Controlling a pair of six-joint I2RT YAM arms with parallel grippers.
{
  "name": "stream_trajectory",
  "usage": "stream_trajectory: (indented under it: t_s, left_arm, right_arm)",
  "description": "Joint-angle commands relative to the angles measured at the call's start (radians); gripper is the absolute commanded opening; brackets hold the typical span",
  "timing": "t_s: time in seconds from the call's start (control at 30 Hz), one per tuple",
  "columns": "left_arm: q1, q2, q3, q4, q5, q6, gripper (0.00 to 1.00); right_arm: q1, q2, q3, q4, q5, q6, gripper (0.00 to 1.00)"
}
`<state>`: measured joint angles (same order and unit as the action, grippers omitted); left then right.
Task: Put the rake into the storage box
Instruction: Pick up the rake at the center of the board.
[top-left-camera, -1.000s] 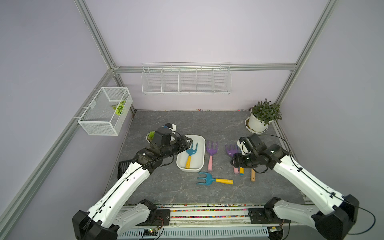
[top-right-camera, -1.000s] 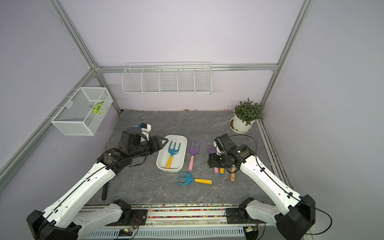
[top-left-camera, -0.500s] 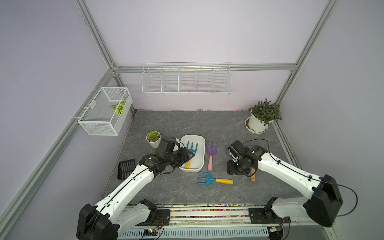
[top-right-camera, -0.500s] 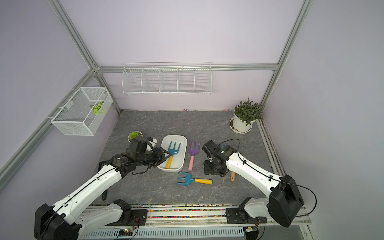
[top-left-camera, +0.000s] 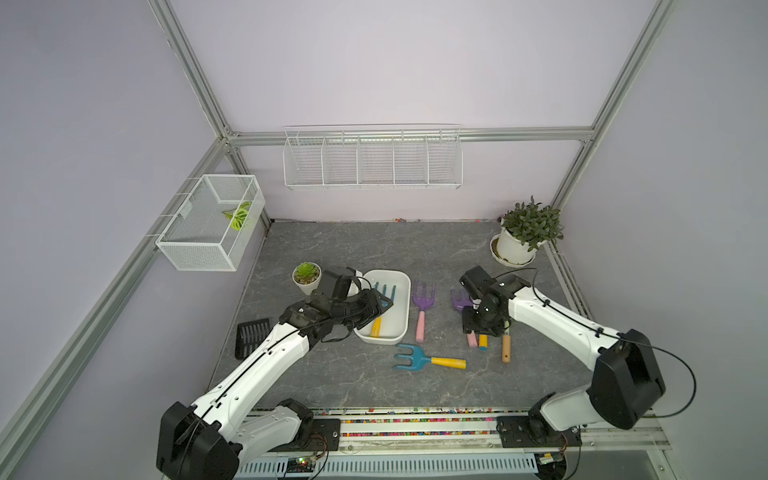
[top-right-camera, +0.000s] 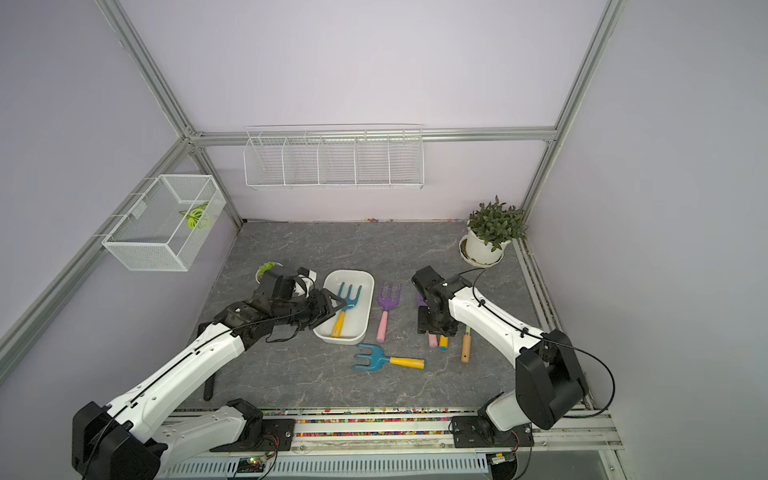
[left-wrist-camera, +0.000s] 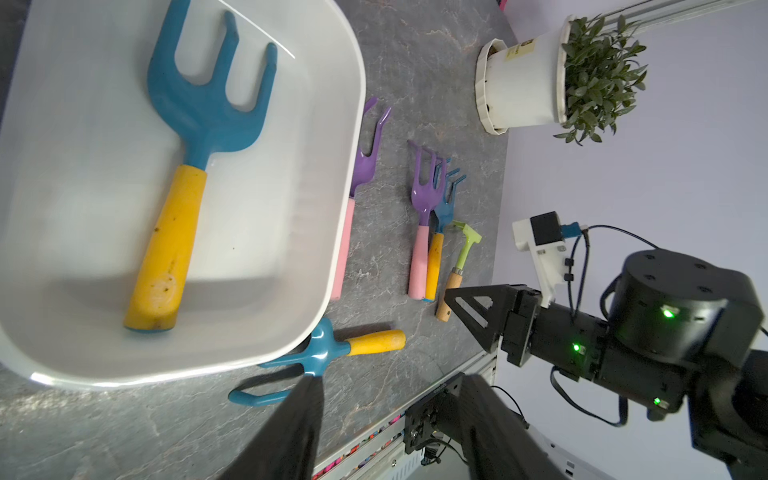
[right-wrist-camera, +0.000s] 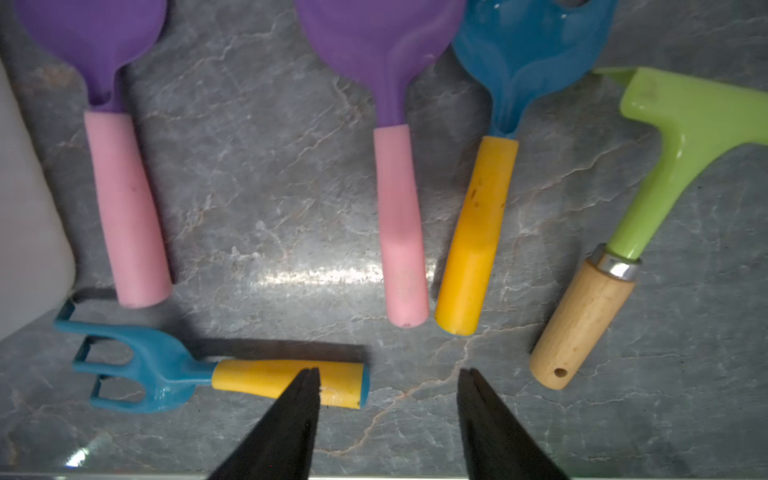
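Observation:
The storage box (top-left-camera: 388, 273) (top-right-camera: 351, 273) (left-wrist-camera: 266, 232), a shallow white tub, holds one blue rake with a yellow handle (top-left-camera: 385, 291) (top-right-camera: 348, 296) (left-wrist-camera: 203, 108). My left gripper (top-left-camera: 376, 308) (top-right-camera: 336, 309) (left-wrist-camera: 390, 378) hovers open and empty at the box's left rim. Another blue rake (top-left-camera: 428, 360) (top-right-camera: 387, 360) (right-wrist-camera: 232, 382) lies in front of the box. A purple rake with a pink handle (top-left-camera: 423, 307) (right-wrist-camera: 120, 199) lies beside it. My right gripper (top-left-camera: 482, 328) (top-right-camera: 436, 328) (right-wrist-camera: 389, 372) stands open above a purple (right-wrist-camera: 399, 216), a blue (right-wrist-camera: 478, 232) and a green rake (right-wrist-camera: 665, 166).
A potted plant (top-left-camera: 523, 237) stands at the back right and a small succulent pot (top-left-camera: 306, 276) left of the box. A black slotted piece (top-left-camera: 251, 336) lies at the left edge. A wire-mesh basket (top-left-camera: 208, 226) and a wire rack (top-left-camera: 372, 160) hang on the walls.
The left arm has drawn back toward the front, with its gripper still at the box's left rim. The right arm's elbow has swung inward and its jaws stand a little narrower.

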<state>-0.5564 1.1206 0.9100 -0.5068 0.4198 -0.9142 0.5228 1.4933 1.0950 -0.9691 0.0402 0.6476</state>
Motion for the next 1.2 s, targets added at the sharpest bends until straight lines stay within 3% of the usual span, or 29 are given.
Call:
stream_trajectory:
  t_s: [0.0,0.37,1.17]
  left_arm:
    - [0.004,0.015,0.039,-0.025,-0.001,0.033,0.58]
    - [0.005,0.025,0.050,-0.024,-0.020,0.027,0.58]
    - [0.007,0.056,0.050,-0.005,-0.004,0.023,0.57]
  right_arm:
    - [-0.015,0.050,0.035,-0.006,-0.026,-0.055,0.55]
    - [-0.021,0.204,0.088,-0.013,0.007,-0.108,0.50]
    - [-0.022,0.321,0.068,0.052,0.013,-0.125,0.47]
